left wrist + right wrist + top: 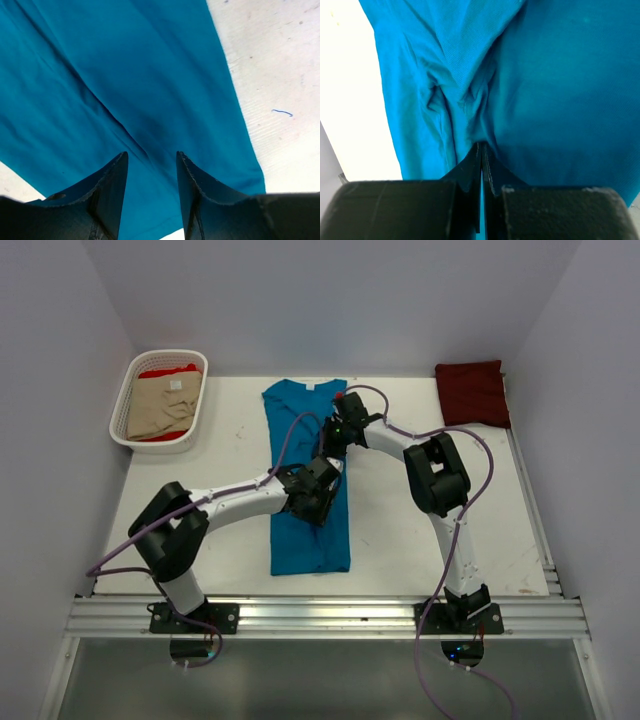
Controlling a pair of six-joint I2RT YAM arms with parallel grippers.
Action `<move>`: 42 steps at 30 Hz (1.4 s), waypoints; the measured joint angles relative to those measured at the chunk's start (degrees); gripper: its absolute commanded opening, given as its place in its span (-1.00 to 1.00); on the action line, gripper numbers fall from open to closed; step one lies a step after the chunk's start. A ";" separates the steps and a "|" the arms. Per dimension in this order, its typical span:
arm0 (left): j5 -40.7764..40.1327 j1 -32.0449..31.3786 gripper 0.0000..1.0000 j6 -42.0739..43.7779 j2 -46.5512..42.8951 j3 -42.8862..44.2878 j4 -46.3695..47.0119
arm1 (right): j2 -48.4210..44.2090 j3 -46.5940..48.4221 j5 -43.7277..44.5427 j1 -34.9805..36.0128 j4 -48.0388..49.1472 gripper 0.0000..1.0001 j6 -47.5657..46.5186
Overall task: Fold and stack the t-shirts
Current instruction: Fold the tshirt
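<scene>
The teal-blue t-shirt (300, 420) lies in the middle of the table as a long narrow strip, folded lengthwise. My left gripper (322, 502) hovers open over its lower half; in the left wrist view the gripper (151, 156) has its fingers apart above flat teal cloth (125, 75), holding nothing. My right gripper (330, 448) is near the middle of the shirt's width, upper half. In the right wrist view it (482, 146) is shut on a puckered pinch of teal cloth (455, 85). The dark maroon t-shirt (472, 392) lies folded at the back right.
A white slotted basket (120, 420) stands at the back left with the beige t-shirt (165, 408) on top of the bright red one (170, 370). White walls close in the table on three sides. The two arms meet over the teal shirt.
</scene>
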 measured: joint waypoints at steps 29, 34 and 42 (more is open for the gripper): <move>-2.49 -2.62 -1.00 -3.65 3.17 -2.71 0.04 | -0.04 -0.98 -1.51 -0.63 1.46 -1.00 0.50; -3.87 -2.60 -1.00 -6.03 -0.85 -5.99 -0.17 | -0.04 -0.98 -1.55 -0.66 1.49 -1.00 0.50; -5.16 -2.60 -0.47 -10.67 -10.47 -11.67 0.00 | -0.04 -0.98 -1.62 -0.68 1.49 -1.00 0.52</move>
